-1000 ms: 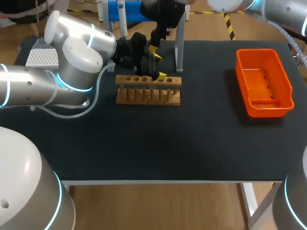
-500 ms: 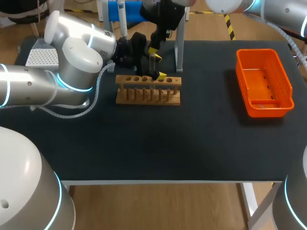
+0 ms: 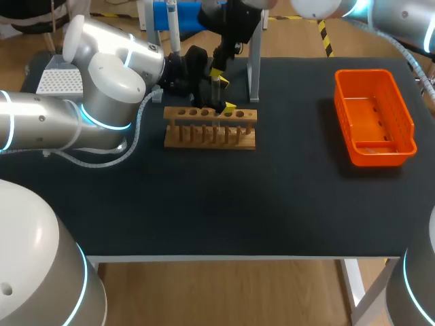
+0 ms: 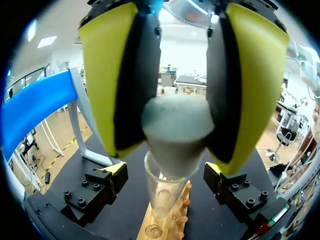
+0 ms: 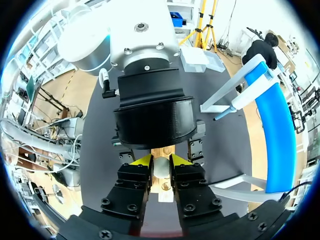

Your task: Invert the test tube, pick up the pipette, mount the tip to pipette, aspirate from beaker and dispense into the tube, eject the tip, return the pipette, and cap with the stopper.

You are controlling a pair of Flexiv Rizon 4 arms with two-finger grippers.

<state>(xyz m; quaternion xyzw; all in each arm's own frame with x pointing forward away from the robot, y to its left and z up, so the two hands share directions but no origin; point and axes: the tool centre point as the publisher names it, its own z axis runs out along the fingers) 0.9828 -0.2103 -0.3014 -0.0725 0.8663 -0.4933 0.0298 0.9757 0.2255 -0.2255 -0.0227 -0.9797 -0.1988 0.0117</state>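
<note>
Right gripper (image 4: 176, 156) clamped on a stopper over the tube

Its broad yellow fingers (image 4: 107, 75), lined with black pads, squeeze a pale, matte, tapered stopper (image 4: 176, 125) from both sides. The stopper sits at the mouth of a clear glass test tube (image 4: 164, 197), which stands upright in the slatted wooden rack (image 3: 211, 132). The left gripper has its small yellow tips apart, flanking the glass without touching it, above the black table (image 3: 272, 204).

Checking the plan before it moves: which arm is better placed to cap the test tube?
Right. The right hand grips the stopper right above the mouth of the test tube; the left hand sits lower, its fingers either side of the tube.
</note>
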